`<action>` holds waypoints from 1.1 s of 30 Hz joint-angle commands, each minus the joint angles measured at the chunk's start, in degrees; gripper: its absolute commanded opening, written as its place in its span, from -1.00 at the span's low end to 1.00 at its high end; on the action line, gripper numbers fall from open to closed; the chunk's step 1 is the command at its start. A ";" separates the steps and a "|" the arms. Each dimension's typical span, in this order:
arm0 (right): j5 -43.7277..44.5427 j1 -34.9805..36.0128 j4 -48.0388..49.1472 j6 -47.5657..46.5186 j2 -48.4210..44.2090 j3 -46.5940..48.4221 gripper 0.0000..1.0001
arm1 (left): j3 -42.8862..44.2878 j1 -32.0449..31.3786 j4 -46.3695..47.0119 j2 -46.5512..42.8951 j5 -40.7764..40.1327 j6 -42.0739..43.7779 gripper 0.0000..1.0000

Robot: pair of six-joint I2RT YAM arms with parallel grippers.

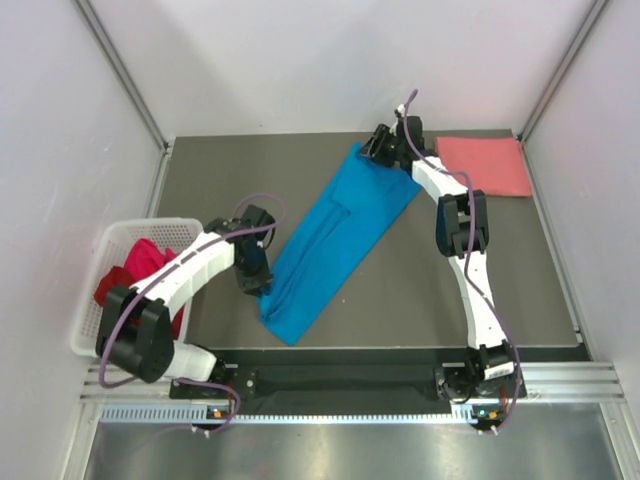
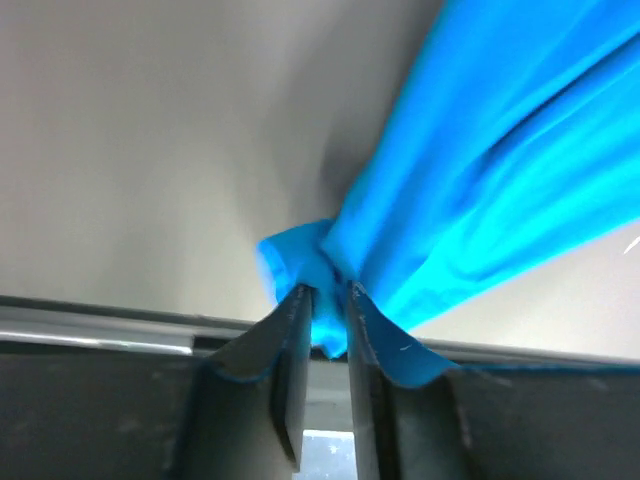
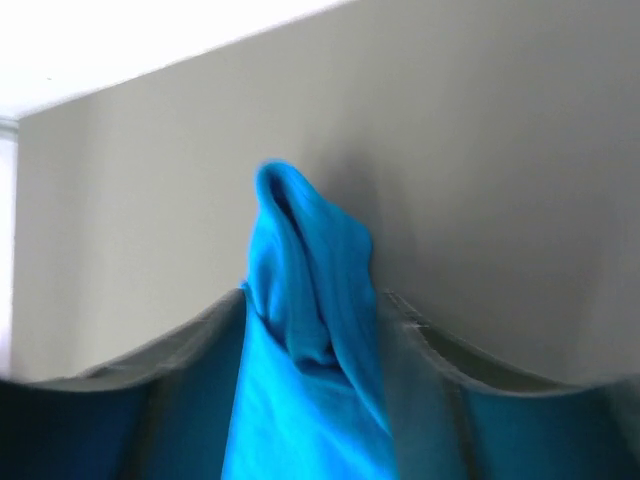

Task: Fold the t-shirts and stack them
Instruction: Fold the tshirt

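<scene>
The left tool's two dark fingers (image 2: 290,350) fill the bottom of its wrist view. They stand close together with a fold of the blue t-shirt (image 2: 480,180) caught in the narrow slot between them, so the left tool (image 2: 328,300) is pinching that shirt at its edge. From the pinch the cloth fans out ahead of the tool and off to its right in bright creased folds, with a small bunch poking out just past the fingertips. Grey surface (image 2: 150,150) lies ahead of the tool and to its left.

The right tool (image 3: 312,300) has its fingers set wider. A thick peaked bunch of the same blue cloth fills the gap and touches both fingers, but whether they press it or only flank it I cannot tell.

From above, the blue t-shirt lies in a long slanted band between the two tools, one end at each, mostly flat on the surface. The salmon t-shirt (image 1: 487,165) lies folded flat just beside the right tool, on the side away from the left tool. The white basket (image 1: 85,320) sits behind and outside the left tool, on the surface at its left edge, holding the magenta t-shirt (image 1: 145,258) and the dark red t-shirt (image 1: 108,290) in a heap.
</scene>
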 commanded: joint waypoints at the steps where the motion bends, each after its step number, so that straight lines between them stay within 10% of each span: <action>1: -0.95 -0.40 -6.03 -1.95 -6.09 3.29 0.13 | 10.65 2.31 -4.04 3.41 -9.29 3.82 -0.47; 7: 0.62 -1.98 -24.37 -7.66 -17.41 1.72 0.55 | 17.89 10.40 -6.06 6.32 -9.22 8.40 -0.33; 14: 3.44 1.08 -32.41 -14.61 -39.65 -25.24 0.71 | 19.13 13.66 -4.48 6.22 -4.22 12.80 -0.03; 24: -6.24 24.07 -12.83 2.49 -69.52 -71.48 0.48 | 18.87 13.92 -4.30 3.51 -3.42 14.39 -0.09; 33: 1.58 44.50 24.16 34.23 -69.65 -91.62 0.15 | 16.41 14.27 -2.37 -1.68 -1.41 13.34 -0.09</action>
